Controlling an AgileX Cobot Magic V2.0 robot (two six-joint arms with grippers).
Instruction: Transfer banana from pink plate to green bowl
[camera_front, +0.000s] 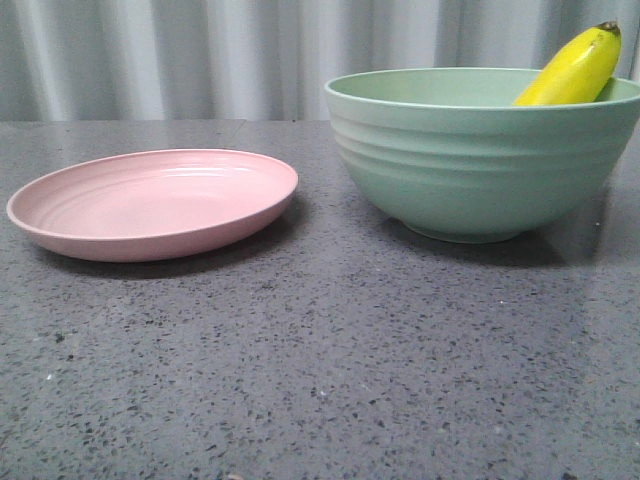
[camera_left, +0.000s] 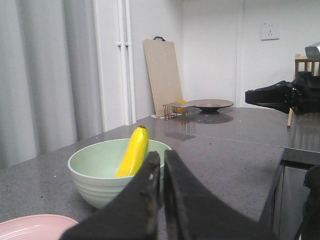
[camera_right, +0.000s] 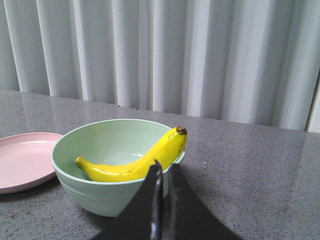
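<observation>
Both grippers are sitting with their fingers pressed together and nothing between them. Left gripper (camera_left: 161, 165) is showing in its own wrist camera as two dark fingers with just a thin slit of a gap, hanging back from the green bowl (camera_left: 95, 187). Right gripper (camera_right: 162, 175) is looking the same in its wrist view, fingers closed up tight, parked just in front of the bowl's near wall and not touching anything as far as the view shows.

Banana (camera_right: 142, 160) is lying inside the green bowl (camera_right: 100, 192), greenish stem end down in the bottom and the dark tip leaning up against the rim and poking out over it. From the front camera the banana (camera_front: 575, 68) is sticking up past the rim on the bowl's right side, and neither gripper is appearing in that shot at all.

Pink plate (camera_front: 150, 205) is sitting on the grey speckled table (camera_front: 320, 380) to the left of the green bowl (camera_front: 470, 160), close by but with a gap between them, and it's holding nothing.

Off in the background of the left wrist view, a wooden board (camera_left: 162, 77) is leaning on the wall next to a small wire rack (camera_left: 177, 109) and a dark dish (camera_left: 210, 104).
</observation>
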